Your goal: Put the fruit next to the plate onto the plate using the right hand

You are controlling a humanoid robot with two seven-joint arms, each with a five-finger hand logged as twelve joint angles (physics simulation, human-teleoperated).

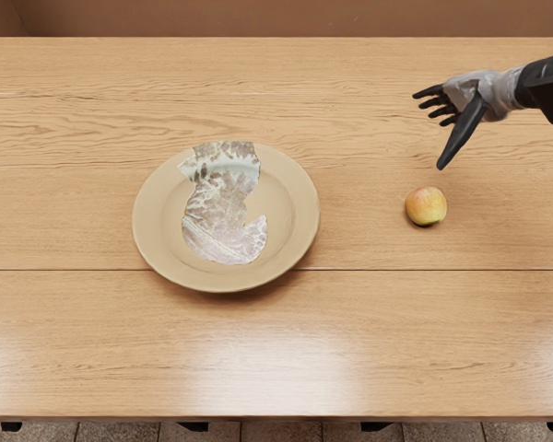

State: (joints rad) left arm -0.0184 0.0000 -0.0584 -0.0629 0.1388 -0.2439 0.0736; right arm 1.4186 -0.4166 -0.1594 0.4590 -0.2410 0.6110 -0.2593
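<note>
In the head view, the right hand [464,98] is hovering near the right edge of the table [276,350], fingers spread and holding nothing. The apple [426,205] is lying about midway between the front and back edges, well apart from the plate [295,198]. It is looking light, firm and probably smooth, so fingers should be wrapping its widest middle.

Black-fingered right hand [456,109], grey palm, dark forearm

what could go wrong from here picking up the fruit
The apple is round and lies loose on the table; a glancing touch from the open right hand could roll it away from the plate. The plate has a raised rim, so a low carry might knock the apple against it.
</note>
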